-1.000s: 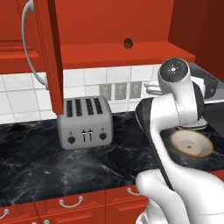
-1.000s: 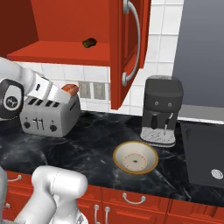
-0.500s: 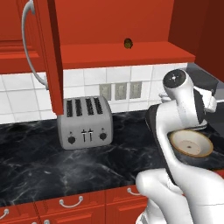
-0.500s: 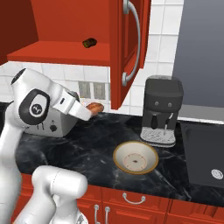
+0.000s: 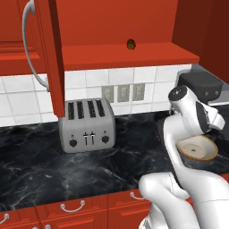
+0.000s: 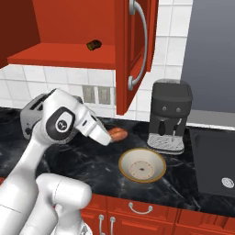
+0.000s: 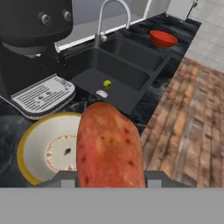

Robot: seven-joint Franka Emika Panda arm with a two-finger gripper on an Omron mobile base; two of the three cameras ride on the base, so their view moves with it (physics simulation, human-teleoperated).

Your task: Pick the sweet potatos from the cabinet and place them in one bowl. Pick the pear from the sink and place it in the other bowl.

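My gripper (image 6: 111, 136) is shut on the oblong reddish-orange sweet potato (image 6: 118, 134), held above the counter just left of the cream bowl (image 6: 142, 165). In the hand view this sweet potato (image 7: 109, 146) fills the foreground, with the cream bowl (image 7: 46, 151) below and to its left. The rounder dark sweet potato (image 6: 94, 44) lies on the shelf of the open red cabinet (image 6: 131, 50). A small yellow-green pear (image 7: 107, 83) sits in the near basin of the black sink (image 7: 131, 59). Beyond the sink stands a red bowl (image 7: 163, 38).
A black coffee machine (image 6: 170, 117) stands right behind the cream bowl. The silver toaster (image 5: 87, 125) is at the back left of the counter. The cabinet's open door (image 5: 47, 53) hangs above the toaster. A slim faucet (image 7: 105, 17) rises behind the sink.
The arm has swung the held sweet potato from in front of the toaster rightward and down, closer to the cream bowl. The grip stays shut.
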